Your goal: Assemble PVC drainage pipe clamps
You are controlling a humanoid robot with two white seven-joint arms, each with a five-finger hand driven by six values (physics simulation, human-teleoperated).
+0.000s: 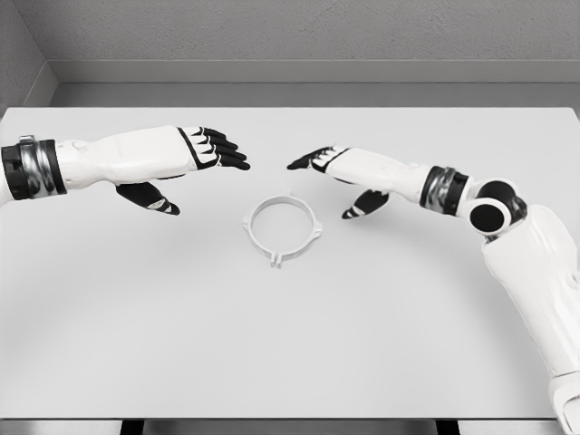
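Observation:
A white ring-shaped pipe clamp [282, 227] lies flat on the white table [290, 344], near its middle, with small tabs on its rim. My left hand [195, 163] hovers above and to the left of the ring, fingers stretched out flat and thumb hanging down, holding nothing. My right hand [340, 177] hovers above and to the right of the ring, its fingers extended toward the left hand and its thumb pointing down. Neither hand touches the clamp. The two sets of fingertips stand a short gap apart, behind the ring.
A grey wall [290, 36] runs behind the table's far edge. The table's near edge lies at the bottom of the view. My right arm's elbow [494, 213] sits over the table's right side.

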